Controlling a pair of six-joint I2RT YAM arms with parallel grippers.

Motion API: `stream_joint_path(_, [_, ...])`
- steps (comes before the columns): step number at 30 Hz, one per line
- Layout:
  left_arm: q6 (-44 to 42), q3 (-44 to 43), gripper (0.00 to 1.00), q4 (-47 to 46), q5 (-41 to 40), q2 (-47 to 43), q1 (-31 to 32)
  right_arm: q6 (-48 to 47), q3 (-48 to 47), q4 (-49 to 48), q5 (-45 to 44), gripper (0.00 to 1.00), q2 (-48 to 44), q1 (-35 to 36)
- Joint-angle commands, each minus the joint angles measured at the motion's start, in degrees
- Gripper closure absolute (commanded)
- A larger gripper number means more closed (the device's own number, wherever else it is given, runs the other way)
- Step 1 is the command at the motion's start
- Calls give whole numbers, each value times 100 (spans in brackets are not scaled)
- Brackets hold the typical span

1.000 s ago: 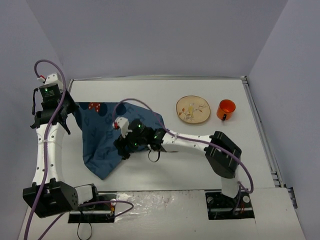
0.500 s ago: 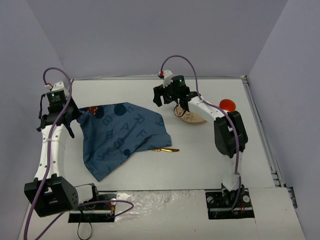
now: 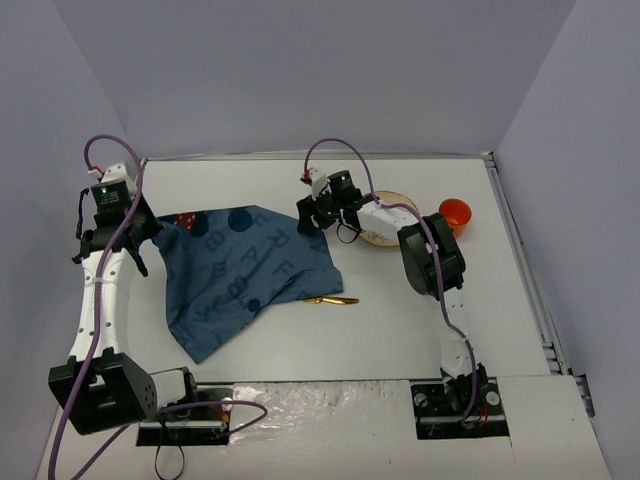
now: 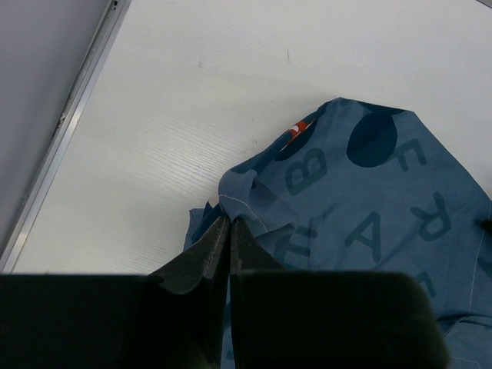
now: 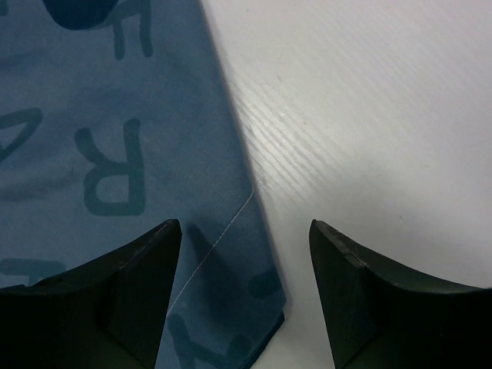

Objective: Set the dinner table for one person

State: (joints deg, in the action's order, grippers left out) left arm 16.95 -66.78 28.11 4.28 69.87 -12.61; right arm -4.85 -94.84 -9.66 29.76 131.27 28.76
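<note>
Dinner table (image 3: 400,330): white and flat, long axis running left to right in the top view, spread under both arms. Blue lettered placemat (image 3: 245,270) lies rumpled and skewed on its left half. Left gripper (image 4: 225,223) is pinched closed on the placemat's far-left corner. Right gripper (image 5: 244,231) is spread wide, holding nothing, straddling the placemat's right edge. A gold utensil (image 3: 328,299) lies just beside the cloth.

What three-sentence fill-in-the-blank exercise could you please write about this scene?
The left gripper pinches the blue placemat with its jaws ___.
The right gripper hovers over the placemat's corner, jaws ___.
The cup beside the plate is coloured ___.
Missing words: shut; open; orange.
</note>
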Motion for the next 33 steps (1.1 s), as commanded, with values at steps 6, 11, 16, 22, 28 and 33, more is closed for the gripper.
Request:
stream_joint_path(6, [1, -63, 100, -314, 64, -88, -100, -113, -400, -55, 376, 49, 369, 207])
stream_joint_path(11, [42, -61, 100, -326, 143, -48, -169, -244, -675, 52, -174, 89, 269, 300])
stream_joint_path(16, [54, -63, 100, -325, 187, -42, -206, -790, -774, 227, -1653, 100, -579, 548])
stream_joint_path(22, [109, -65, 100, -336, 248, -59, -309, -1763, -80, 235, -3741, 100, -1389, 1666])
stream_joint_path(28, [116, -54, 100, -315, 204, -70, -348, -1468, 885, 210, -3986, 97, -1675, 2839])
stream_joint_path(33, [116, -54, 100, -282, 198, -87, -348, -968, 1127, 437, -3223, 79, -1610, 3532])
